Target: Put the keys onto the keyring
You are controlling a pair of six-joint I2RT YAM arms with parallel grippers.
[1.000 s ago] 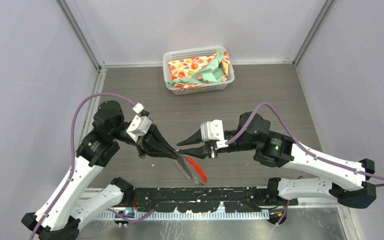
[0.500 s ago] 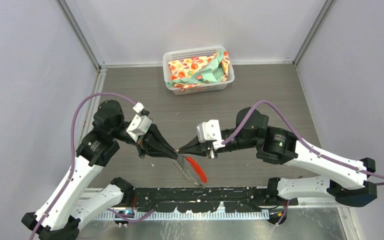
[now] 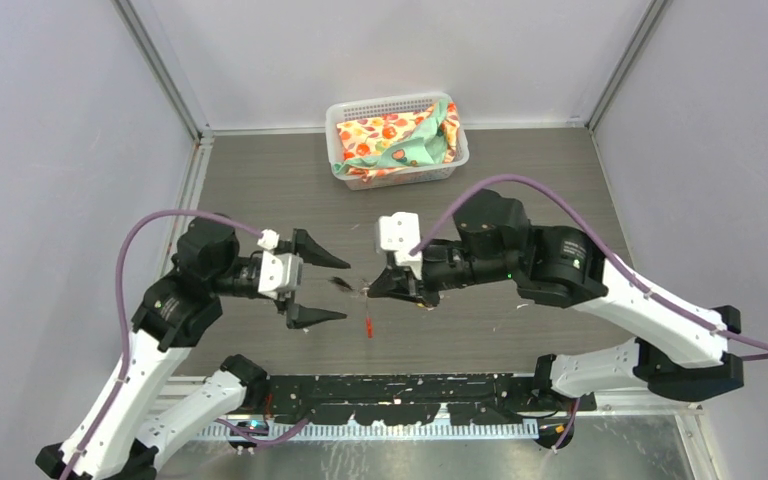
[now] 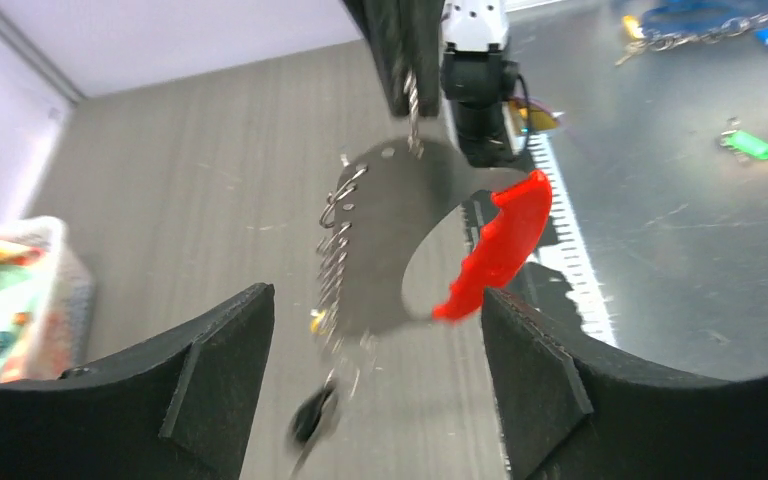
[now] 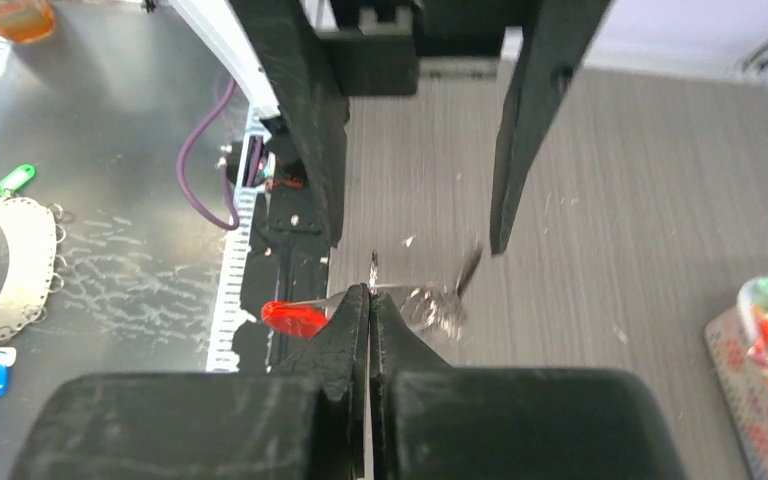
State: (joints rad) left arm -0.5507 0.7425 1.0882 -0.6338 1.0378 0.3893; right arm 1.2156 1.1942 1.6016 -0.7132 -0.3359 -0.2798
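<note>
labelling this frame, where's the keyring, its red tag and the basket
keyring (image 4: pixel 380 240): left wrist view, on the flat silver plate.
red tag (image 4: pixel 495 245): left wrist view, middle of the tag.
basket (image 3: pixel 405 172): top external view, its near wall.

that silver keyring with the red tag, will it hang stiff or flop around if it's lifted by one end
The keyring is probably stiff: hanging from the right tool, its flat curve holds its shape. Its small loops dangle loosely, so they likely swing.
</note>
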